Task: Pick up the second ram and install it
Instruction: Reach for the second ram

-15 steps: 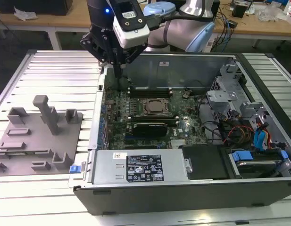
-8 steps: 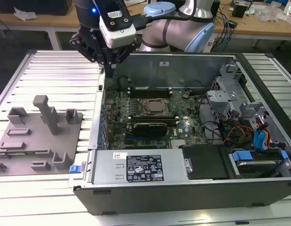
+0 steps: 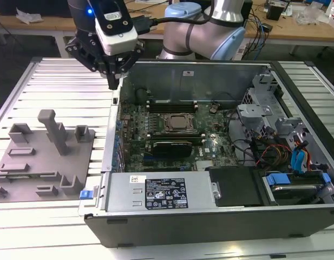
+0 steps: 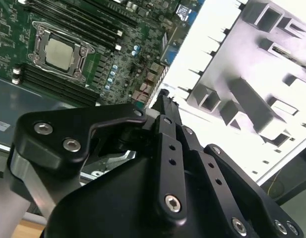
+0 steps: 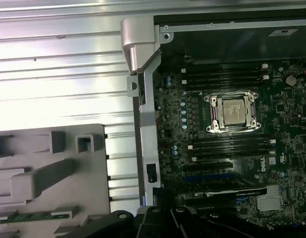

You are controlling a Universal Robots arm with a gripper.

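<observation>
**Exterior view.** The gripper (image 3: 113,81) is seen just above the rim of the computer case (image 3: 156,227), over its side wall on the exterior view's left. Its fingers are drawn together to a point, and nothing is held or touched. Outside the case, beside that same wall, a grey holder tray (image 3: 26,162) is laid on the ribbed metal table (image 3: 58,81). Inside the case, the motherboard (image 3: 156,135) is exposed. Its processor socket (image 3: 180,123) sits between 2 banks of black memory slots (image 3: 172,105).

**Second wrist view.** The black finger linkages are seen converging. The fingers (image 4: 166,124) are closed against each other with nothing between them. They are placed over the case's side wall, with the motherboard (image 4: 24,29) on one side and the tray (image 4: 252,99) on the other.

**First wrist view.** The second ram (image 5: 24,216) is shown as a thin green strip seated in the tray (image 5: 53,148), outside the case and well apart from the memory slots (image 5: 227,146). Its long axis is set parallel to those slots and at right angles to the case's side wall (image 5: 148,139). One end is pointed toward that wall. Parts of the strip are covered by the tray's blocks. The strip is not touched by the gripper, whose dark body is seen near the wall.
</observation>
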